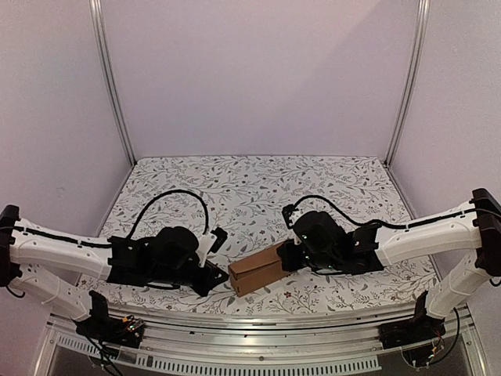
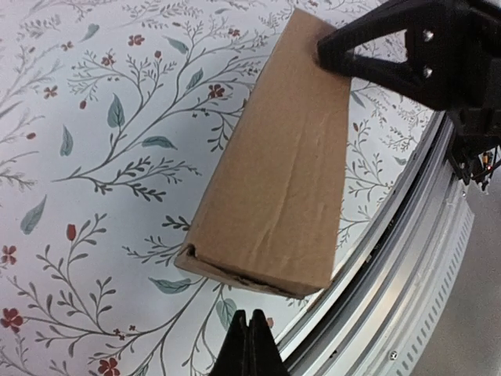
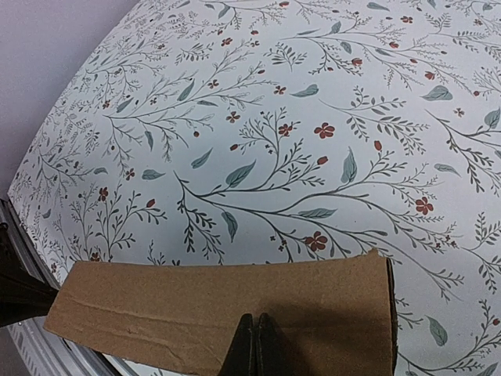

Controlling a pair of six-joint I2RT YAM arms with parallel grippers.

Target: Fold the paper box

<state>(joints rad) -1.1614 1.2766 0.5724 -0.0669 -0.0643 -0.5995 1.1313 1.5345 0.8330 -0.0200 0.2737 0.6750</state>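
Brown cardboard, the paper box (image 1: 257, 272) lies near the front edge of the table (image 1: 235, 188), the clenched right gripper (image 3: 254, 323) seemingly pinning its right end steady while the left gripper (image 2: 249, 317), also clenched and empty, sits just off the left flap, placed to push it shut.

The left arm (image 1: 55, 254) and the right arm (image 1: 427, 239) had white, rounded link shells with black joints, and each ended in a bulky black wrist housing. A black cable (image 1: 176, 193) arched over each wrist. The left gripper (image 2: 249, 321) and the right gripper (image 3: 254, 323) had slim black fingers. A black triangular frame (image 2: 450, 47) on the right one carried two silver screws (image 2: 427, 35).
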